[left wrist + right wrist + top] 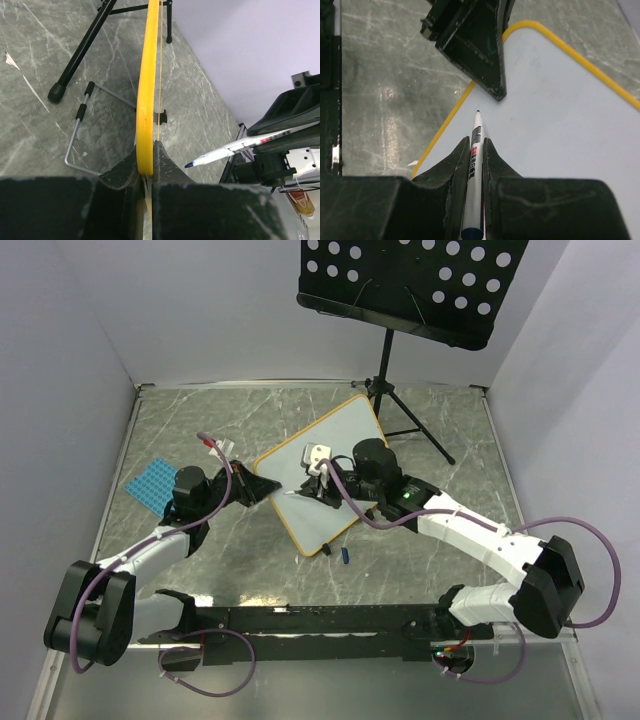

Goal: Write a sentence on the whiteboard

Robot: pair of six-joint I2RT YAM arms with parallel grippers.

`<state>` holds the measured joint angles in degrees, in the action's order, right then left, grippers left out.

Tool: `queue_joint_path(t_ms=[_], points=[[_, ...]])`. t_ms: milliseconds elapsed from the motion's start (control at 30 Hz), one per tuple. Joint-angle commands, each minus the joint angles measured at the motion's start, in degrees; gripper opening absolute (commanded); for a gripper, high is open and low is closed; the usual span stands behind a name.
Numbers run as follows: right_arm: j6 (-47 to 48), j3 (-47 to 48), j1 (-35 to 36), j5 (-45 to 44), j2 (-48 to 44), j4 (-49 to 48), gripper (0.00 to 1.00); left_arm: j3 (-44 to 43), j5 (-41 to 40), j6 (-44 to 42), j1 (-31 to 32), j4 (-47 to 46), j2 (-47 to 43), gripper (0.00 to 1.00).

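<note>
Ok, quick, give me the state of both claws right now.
Left claw: closed on the whiteboard edge.
Right claw: closed on the marker.

One whiteboard point(345, 428), one marker point(476, 127), one small blue cap point(345, 555), one music stand point(410, 285), one blue studded pad point(150, 485), two robot arms point(150, 555).

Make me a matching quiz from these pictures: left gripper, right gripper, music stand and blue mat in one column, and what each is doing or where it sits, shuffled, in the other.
Column one:
1. left gripper
2. right gripper
3. music stand
4. blue mat

Column two:
A. shut on the marker
B. lying flat on the left side
C. shut on the yellow edge of the whiteboard
D. standing at the far side, behind the whiteboard

Pairs: 1-C, 2-A, 3-D, 4-B
</note>
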<state>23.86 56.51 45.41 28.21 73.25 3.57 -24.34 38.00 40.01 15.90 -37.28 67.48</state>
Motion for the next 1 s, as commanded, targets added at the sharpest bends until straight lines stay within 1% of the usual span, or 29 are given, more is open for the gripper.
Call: queue_joint_path(t_ms=[0,433,967], points=[[-0.13,3.52,1.78,-2.18,1.01,-5.24,0.0,0.08,4.81,-2.04,0.89,3.35,0.37,0.01],[0.4,2.73,2.58,-5.88,3.12,-6.47,0.0,0.26,4.36,-1.07,0.89,2.03,0.63,0.01],[0.84,2.99,3.28,-6.67,6.37,-5.86,0.0,0.43,4.36,-0.99,0.89,1.86,0.46,0.01]])
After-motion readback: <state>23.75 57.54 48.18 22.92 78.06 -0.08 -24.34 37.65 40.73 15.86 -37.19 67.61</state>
